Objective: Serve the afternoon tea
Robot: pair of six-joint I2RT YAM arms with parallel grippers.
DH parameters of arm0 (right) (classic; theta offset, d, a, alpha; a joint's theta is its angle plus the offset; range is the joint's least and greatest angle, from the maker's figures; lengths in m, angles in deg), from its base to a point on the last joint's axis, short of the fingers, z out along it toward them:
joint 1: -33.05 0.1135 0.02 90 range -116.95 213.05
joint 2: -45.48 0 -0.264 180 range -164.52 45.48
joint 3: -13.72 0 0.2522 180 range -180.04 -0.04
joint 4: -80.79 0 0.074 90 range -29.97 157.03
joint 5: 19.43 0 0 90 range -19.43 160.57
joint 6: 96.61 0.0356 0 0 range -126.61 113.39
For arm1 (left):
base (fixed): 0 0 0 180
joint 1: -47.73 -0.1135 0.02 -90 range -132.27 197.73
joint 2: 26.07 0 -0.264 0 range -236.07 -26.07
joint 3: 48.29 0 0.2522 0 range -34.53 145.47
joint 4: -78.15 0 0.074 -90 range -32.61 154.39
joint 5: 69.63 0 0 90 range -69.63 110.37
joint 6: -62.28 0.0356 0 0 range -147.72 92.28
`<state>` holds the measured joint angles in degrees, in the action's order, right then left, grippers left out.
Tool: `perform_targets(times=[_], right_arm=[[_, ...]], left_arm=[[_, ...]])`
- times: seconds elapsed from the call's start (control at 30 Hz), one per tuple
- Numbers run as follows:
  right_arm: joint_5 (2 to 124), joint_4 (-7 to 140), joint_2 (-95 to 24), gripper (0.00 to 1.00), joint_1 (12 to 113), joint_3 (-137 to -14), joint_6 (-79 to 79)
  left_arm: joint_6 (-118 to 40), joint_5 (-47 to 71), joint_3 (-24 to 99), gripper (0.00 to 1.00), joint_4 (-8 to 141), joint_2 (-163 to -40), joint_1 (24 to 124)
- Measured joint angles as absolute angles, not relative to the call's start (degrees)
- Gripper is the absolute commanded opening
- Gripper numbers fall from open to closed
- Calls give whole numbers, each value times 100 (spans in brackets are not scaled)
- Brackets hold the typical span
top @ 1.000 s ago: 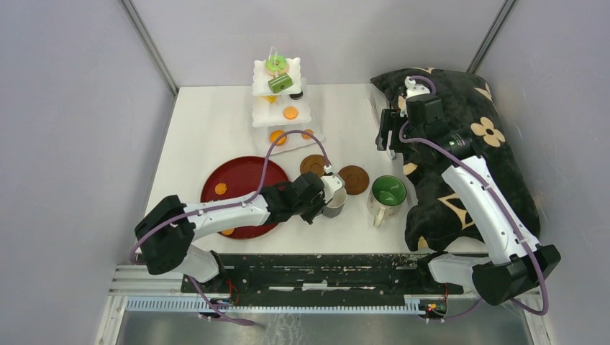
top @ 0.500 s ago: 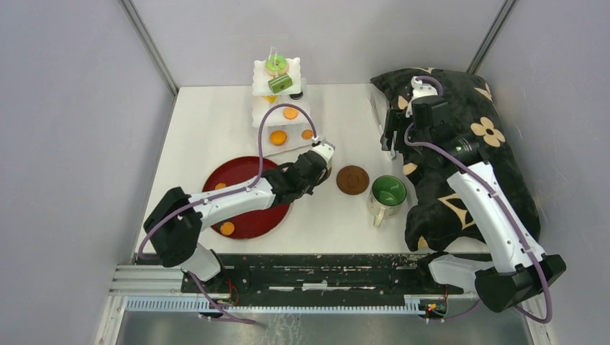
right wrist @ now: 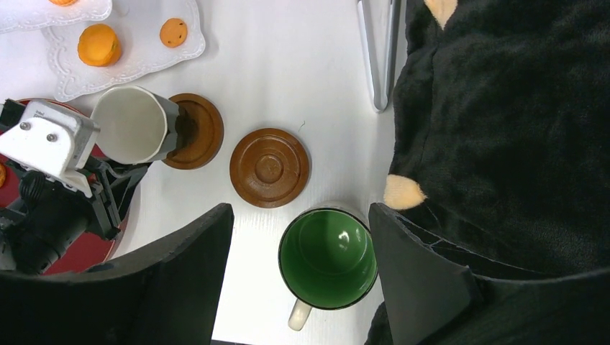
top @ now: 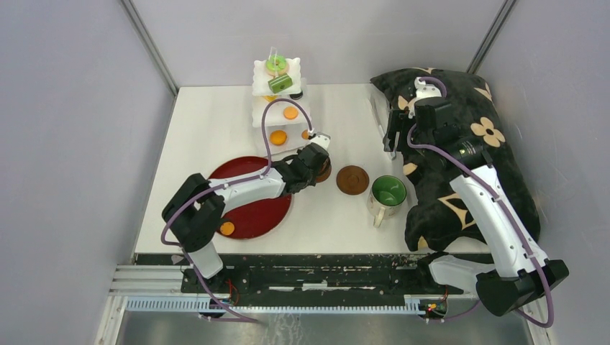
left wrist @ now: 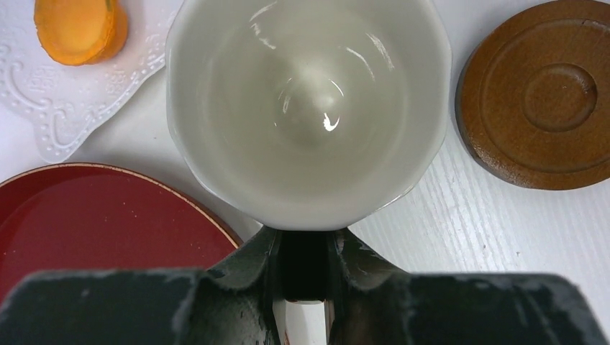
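white mug (left wrist: 306, 108) moved up from the table (top: 208, 129) front to the left coaster (right wrist: 194, 133) edge (looks tilted) | left pincer (left wrist: 306, 266) pinched tight on its near side | step: seating mug | next: level, lower, let go | right pincer (right wrist: 298, 215) wide open, empty

white table (top: 208, 129) between plain, seemingly grey walls (top: 72, 144).

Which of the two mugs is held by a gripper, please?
The white mug, clamped by the left gripper. The green-lined mug stands free, with no gripper touching it.
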<state>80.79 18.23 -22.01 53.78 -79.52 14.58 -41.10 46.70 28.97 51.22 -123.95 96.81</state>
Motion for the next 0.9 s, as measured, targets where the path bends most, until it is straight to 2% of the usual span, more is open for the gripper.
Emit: perform_targets(times=[0.47, 0.6, 0.63, 0.7, 0.83, 0.9], right_arm=[[8072, 1823, -2201, 75, 5378, -7950, 1462], [8070, 1823, -2201, 76, 5378, -7950, 1464], [8070, 1823, -2201, 76, 5378, -7950, 1462], [8066, 1823, -2201, 76, 5378, -7950, 1464], [8044, 1786, -2236, 77, 5378, -7952, 1460], [8031, 1648, -2314, 78, 5378, -8002, 1453]], left_arm=[[-4642, 4040, 2897, 4, 5206, -12395, 9579], [-4786, 4095, 2906, 23, 5179, -12415, 9570], [-4823, 4134, 2948, 31, 5153, -12448, 9570], [-4880, 4176, 3037, 40, 5122, -12522, 9570], [-4893, 4180, 3232, 66, 5074, -12634, 9570], [-4891, 4184, 3280, 71, 5068, -12634, 9570]])
